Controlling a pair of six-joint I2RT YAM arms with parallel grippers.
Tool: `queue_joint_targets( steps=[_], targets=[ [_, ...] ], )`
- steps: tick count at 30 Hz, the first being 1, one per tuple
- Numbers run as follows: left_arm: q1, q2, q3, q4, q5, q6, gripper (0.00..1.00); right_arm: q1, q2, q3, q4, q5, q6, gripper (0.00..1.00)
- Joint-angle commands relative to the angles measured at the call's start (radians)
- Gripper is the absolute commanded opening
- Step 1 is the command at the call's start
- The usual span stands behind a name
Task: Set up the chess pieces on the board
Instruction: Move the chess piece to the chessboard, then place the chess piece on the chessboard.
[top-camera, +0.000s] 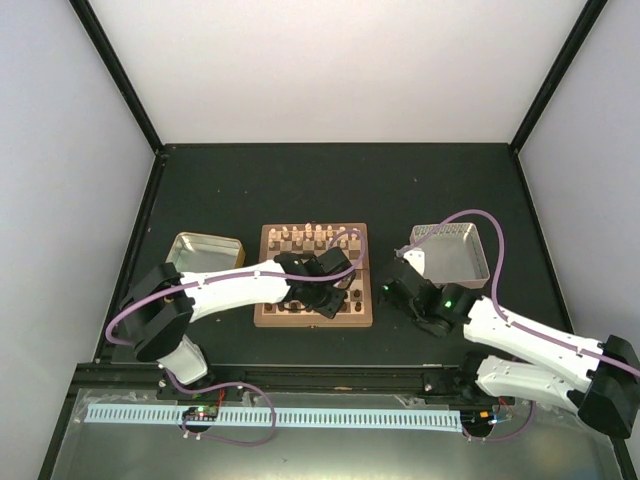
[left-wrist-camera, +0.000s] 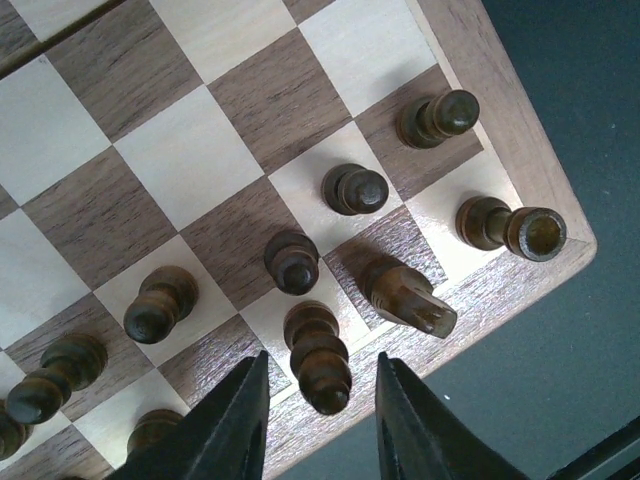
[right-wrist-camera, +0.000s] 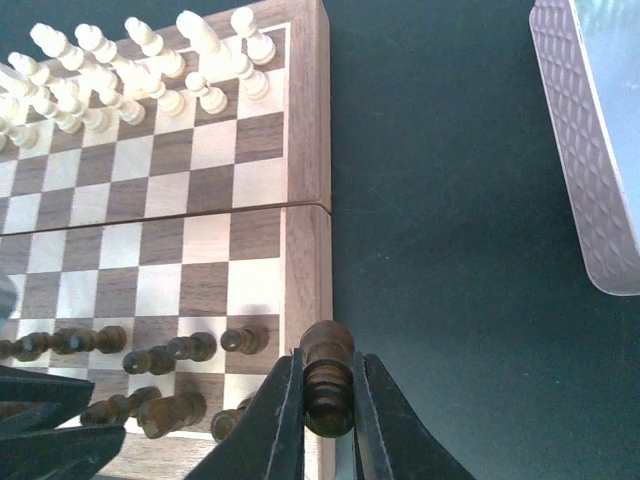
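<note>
1. The right gripper (right-wrist-camera: 330, 362) is clamped tight on a dark chessman (right-wrist-camera: 328, 395). It holds the piece upright over the right border of the board (right-wrist-camera: 305, 130), at the near corner. I judge this keeps it above the standing pieces until it descends.
2. The left gripper (left-wrist-camera: 322, 365) is parted and holds nothing. Its fingers straddle a dark back-row piece (left-wrist-camera: 316, 345) without visible contact.
3. The cream pieces (right-wrist-camera: 130, 70) fill the far rows.
4. The left arm (top-camera: 240, 285) covers the near right squares and blocks my right-side approach. The dark rook (left-wrist-camera: 515, 230) and its neighbours crowd that corner.
5. The grey box (top-camera: 455, 250) sits to the right and the gold-rimmed tray (top-camera: 205, 250) to the left, both off the board.
</note>
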Motion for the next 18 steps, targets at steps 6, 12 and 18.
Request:
queue_joint_targets(
  steps=[6, 12, 18],
  targets=[
    [-0.002, -0.106, 0.055, -0.052, -0.007, -0.007, 0.38, -0.006, -0.04, 0.007, 0.125, -0.101, -0.101, 0.09],
    [0.083, -0.308, -0.004, -0.043, -0.156, -0.061, 0.47, 0.026, 0.037, 0.081, 0.194, -0.217, -0.251, 0.1],
    [0.262, -0.527, -0.142, 0.044, -0.182, -0.081, 0.52, 0.139, 0.204, 0.212, 0.181, -0.196, -0.362, 0.1]
  ],
)
